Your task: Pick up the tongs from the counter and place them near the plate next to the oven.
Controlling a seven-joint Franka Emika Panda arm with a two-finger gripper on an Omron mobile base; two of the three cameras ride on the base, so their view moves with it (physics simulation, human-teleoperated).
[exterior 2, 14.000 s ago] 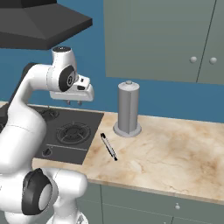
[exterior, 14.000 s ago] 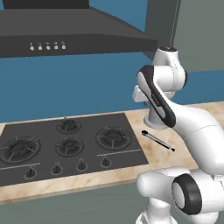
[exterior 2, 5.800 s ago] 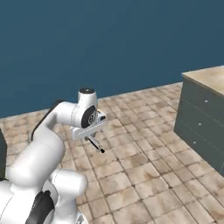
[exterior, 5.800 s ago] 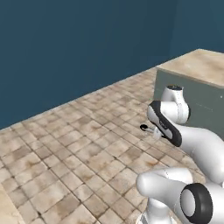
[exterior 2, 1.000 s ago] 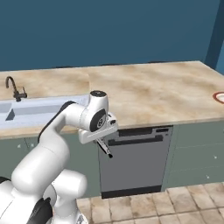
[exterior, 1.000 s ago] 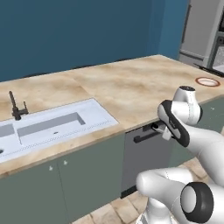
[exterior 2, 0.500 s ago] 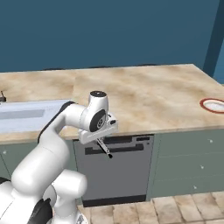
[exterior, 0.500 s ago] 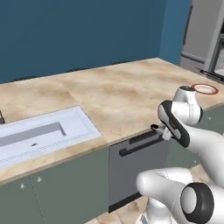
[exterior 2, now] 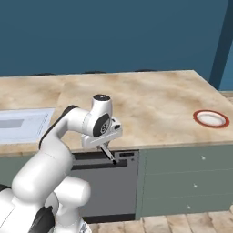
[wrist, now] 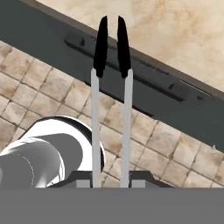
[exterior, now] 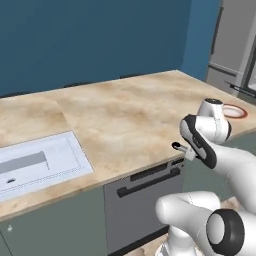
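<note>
Right now the pincer point(exterior 2: 108, 150) is pinching the tongs point(exterior 2: 109, 154), held out in front of the table point(exterior 2: 150, 104) edge, over the dark appliance front below, not above the worktop. In the hand view the tongs point(wrist: 110, 83) run straight out from the pincer: two thin silvery arms, side by side, ending in black tips, w/ tiled floor point(wrist: 52, 83) and the appliance's dark panel point(wrist: 175, 105) behind them. From the left base view just the black end pokes out past the arm, tongs point(exterior: 178, 147).

Handling, as I judge it: light, stiff metal, thin, prob. slippery. Grip is near mid-length, but the free parts on either side could pivot or sag if bumped. The two arms sit slightly apart, so they may spring. The hold is already near mid-length, so regrasping isn't needed if the swing is gentle. Not fragile; a short drop would do no harm beyond a bounce or roll.

Surface: beige marbled table, flat, smooth, so the tongs may skid on release; best set down low. The plate point(exterior 2: 210, 119), red rim, pale centre, lies near the table's far right end, well apart from the pincer; also seen as plate point(exterior: 234, 111). Sink point(exterior: 35, 165) off to the left. Dark blue wall behind, grey-green cabinets point(exterior 2: 186, 182) under the table. Plenty of bare top around the plate for the drop.
</note>
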